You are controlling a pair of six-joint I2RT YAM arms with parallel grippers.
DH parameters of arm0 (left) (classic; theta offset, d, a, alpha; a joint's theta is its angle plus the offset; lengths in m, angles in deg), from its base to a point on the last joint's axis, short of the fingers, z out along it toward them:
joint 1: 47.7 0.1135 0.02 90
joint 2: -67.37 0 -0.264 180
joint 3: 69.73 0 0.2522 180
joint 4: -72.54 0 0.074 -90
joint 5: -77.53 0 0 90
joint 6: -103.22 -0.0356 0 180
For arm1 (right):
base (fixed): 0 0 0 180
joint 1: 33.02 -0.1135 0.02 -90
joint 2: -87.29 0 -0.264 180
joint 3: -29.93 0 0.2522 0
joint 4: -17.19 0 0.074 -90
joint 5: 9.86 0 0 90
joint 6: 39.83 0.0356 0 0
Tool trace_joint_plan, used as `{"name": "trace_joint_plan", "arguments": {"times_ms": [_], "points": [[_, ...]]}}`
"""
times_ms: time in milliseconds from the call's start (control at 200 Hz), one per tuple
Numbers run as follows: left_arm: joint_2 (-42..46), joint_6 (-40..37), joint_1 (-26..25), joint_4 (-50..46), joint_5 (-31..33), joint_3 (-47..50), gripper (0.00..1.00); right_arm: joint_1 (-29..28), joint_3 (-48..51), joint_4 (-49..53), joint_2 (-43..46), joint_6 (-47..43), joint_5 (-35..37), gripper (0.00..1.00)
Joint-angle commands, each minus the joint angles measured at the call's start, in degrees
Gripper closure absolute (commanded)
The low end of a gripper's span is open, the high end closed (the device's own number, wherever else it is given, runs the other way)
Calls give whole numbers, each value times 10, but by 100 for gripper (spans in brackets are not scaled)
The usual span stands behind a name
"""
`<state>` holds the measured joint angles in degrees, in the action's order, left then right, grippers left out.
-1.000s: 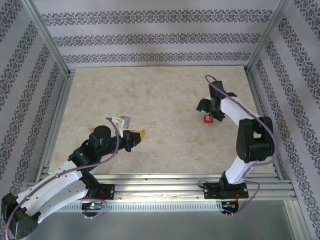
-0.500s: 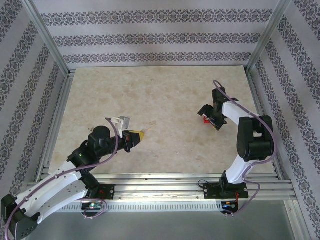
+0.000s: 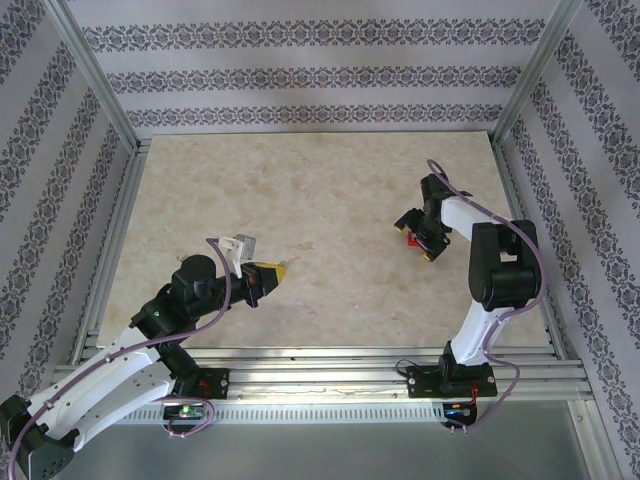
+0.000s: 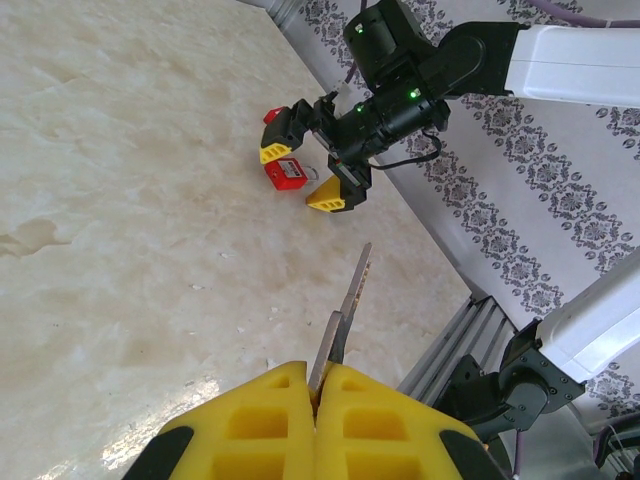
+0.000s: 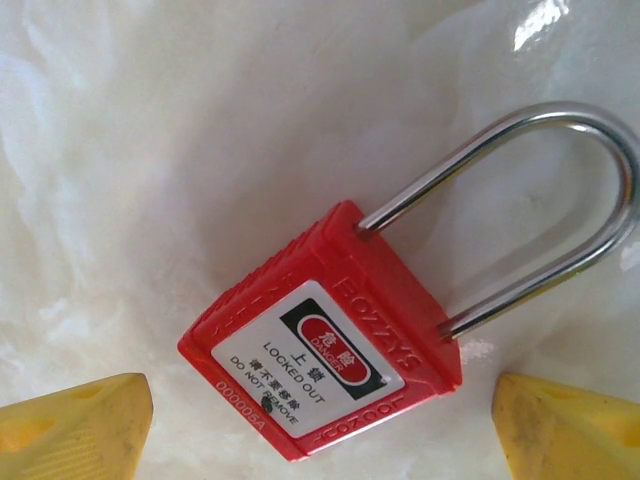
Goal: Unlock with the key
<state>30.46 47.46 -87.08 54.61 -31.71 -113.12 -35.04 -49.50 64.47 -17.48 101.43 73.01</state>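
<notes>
over the padlock (image 5: 322,368), right tool (image 5: 320,430) wide

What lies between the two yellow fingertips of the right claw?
A small red plastic padlock with a silver shackle lies flat on the marbled tabletop inside the open right claw, touching neither fingertip, as the right wrist view shows.

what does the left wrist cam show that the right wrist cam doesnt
Left wrist: the key clamped in the shut left pincer, blade aimed toward the right arm. Right wrist: the padlock's label reading LOCKED OUT, both shackle legs seated in the body. Shared: the red padlock lying on the table between the open right pincer's yellow tips.
</notes>
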Motion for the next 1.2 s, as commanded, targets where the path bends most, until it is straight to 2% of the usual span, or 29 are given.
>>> {"name": "trace_joint_plan", "arguments": {"times_ms": [0,200,385,495,615,779,1039,1194], "points": [[7,-10,-7,-10,2,6,100,17,-20,1,-24,9,17,12],[6,-7,-7,-8,3,10,100,20,-57,33,-53,7,26,13],[6,-6,-7,-15,5,12,100,24,-97,71,-80,0,39,18],[7,-8,-7,-22,5,11,100,29,-116,93,-89,-17,40,27],[7,-9,-7,-24,9,10,100,31,-113,98,-83,-29,44,31],[4,-9,-7,-24,7,5,100,29,-101,97,-58,-61,36,50],[6,-9,-7,-27,6,7,100,25,-65,106,-34,-153,34,52],[5,-12,-7,-30,5,7,100,-4,-56,120,-25,-254,40,51]]}}
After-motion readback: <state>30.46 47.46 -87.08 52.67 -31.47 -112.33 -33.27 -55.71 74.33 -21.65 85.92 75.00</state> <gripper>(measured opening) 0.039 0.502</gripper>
